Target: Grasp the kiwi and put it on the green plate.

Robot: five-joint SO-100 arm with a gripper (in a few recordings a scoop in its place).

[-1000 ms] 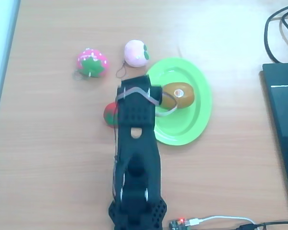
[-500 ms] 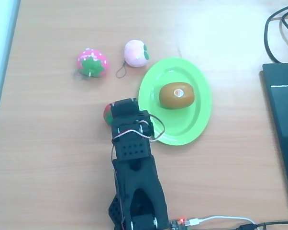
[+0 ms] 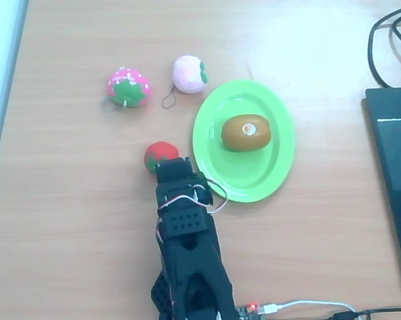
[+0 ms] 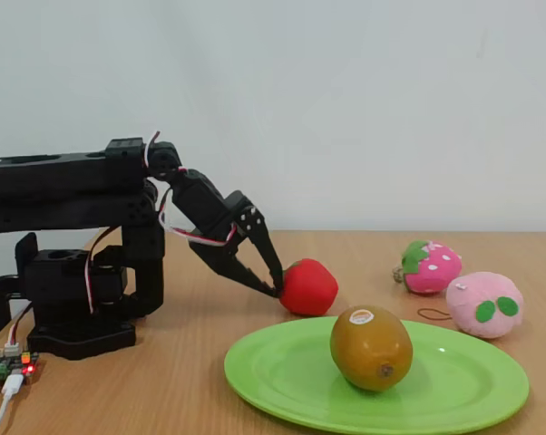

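Our black two-finger gripper point(image 4: 271, 283) hangs low with its fingers drawn together on nothing, tips just beside the red round toy fruit point(image 4: 307, 286) left of the glossy lime-green oval plate point(image 3: 284, 140). We see the olive-brown oval kiwi point(image 3: 246, 133) resting on that plate, so we judge the placing done; we should fold the arm home without nudging the plate.

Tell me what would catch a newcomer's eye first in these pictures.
The bright green plate near the table's middle, with the brown kiwi sitting on it. Next the black arm, folded low, its claw pointing at a red toy fruit beside the plate; a strawberry and a pink peach lie beyond.
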